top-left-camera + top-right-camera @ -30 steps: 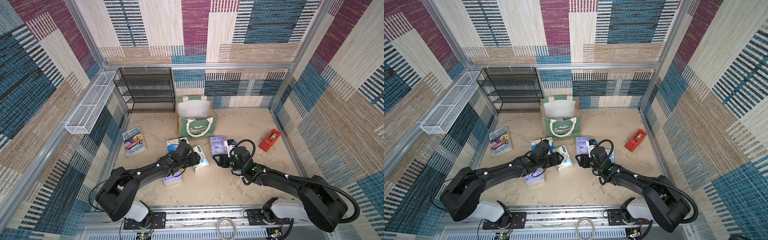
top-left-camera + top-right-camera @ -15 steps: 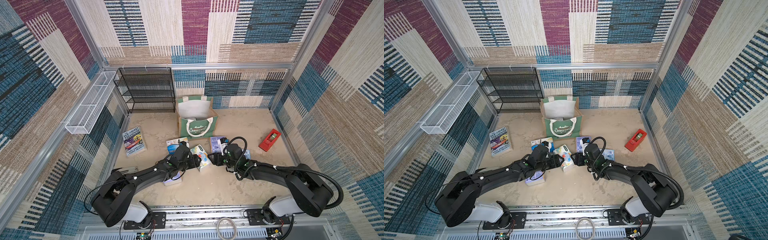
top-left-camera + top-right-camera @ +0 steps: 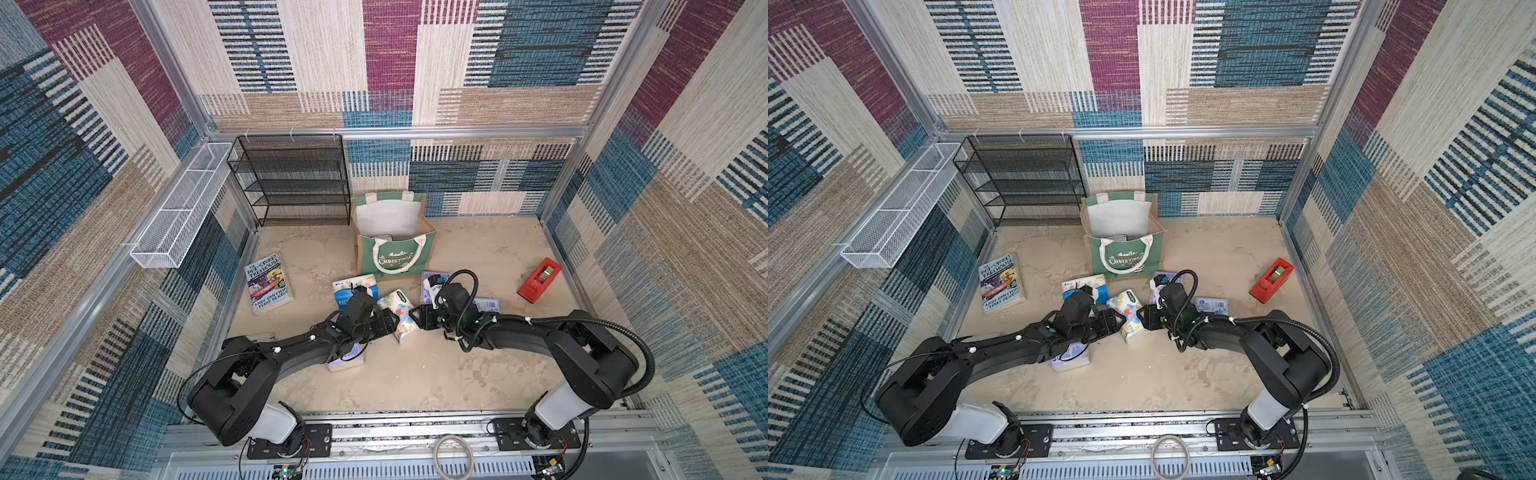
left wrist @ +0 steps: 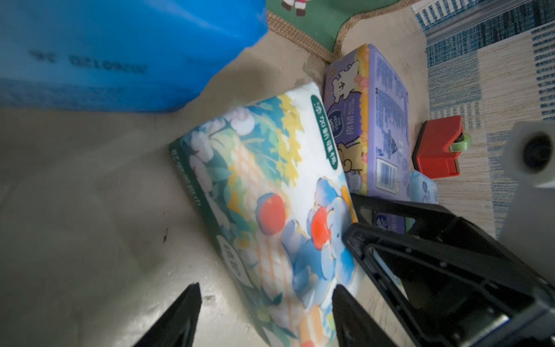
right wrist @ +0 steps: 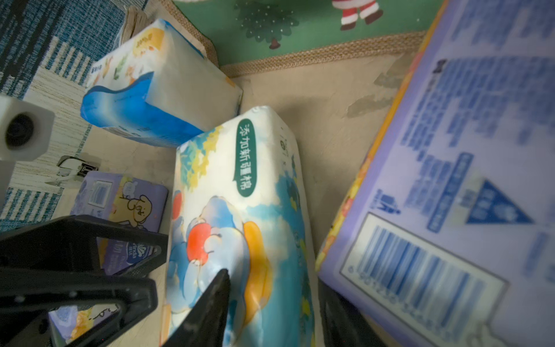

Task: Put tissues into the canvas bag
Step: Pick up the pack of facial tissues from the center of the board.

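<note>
left arm [image 3: 299,351] and right arm [image 3: 515,328] stretched low, meeting at cartoon-print tissue pack [image 3: 395,302], left end effector [image 4: 265,290] open astride one end, right end effector [image 5: 274,279] part-open over other end, grip unclear

Cartoon-print tissue pack [image 3: 399,309], lying near the canvas bag [image 3: 368,257] — green-fronted, upright, open-topped

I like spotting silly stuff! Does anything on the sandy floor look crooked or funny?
Yes: the cartoon tissue pack lies crooked in the middle, and both the left fingers and the right fingers reach for it from opposite sides. One lavender pack is half hidden under the left arm.
</note>
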You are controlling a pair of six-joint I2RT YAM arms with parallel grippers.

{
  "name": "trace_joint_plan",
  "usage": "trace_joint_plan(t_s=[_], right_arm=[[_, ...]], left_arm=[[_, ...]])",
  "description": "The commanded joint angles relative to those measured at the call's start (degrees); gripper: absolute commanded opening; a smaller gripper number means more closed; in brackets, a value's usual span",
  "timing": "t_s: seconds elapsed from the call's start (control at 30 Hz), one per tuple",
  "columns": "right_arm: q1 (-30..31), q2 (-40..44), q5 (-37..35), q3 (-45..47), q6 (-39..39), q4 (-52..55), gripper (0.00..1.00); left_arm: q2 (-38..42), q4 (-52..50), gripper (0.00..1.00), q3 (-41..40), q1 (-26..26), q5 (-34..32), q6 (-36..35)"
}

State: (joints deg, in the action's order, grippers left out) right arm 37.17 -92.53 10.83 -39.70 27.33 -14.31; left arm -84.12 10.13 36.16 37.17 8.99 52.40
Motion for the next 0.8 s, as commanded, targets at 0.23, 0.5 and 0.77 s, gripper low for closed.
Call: trace_joint_plan(t_s=[0.23,0.5,0.77], right_arm=[[0.07,-2.22,-1.92,-0.65,-1.07,2.04,0.42],[0.06,2.26,1.32,3.22,0.10,0.75,0.40],[0.27,9.08,3.70,6.75,1.80,4.09,0.37]], left_arm=[[-4.09,4.47,0.73,1.67,-0.45,3.35,2.48],[-7.90,10.52,0.68,2.41,-0.39,7.98,3.35],[-5.27,10.09,0.66,0.36,-0.17,9.20,3.13]])
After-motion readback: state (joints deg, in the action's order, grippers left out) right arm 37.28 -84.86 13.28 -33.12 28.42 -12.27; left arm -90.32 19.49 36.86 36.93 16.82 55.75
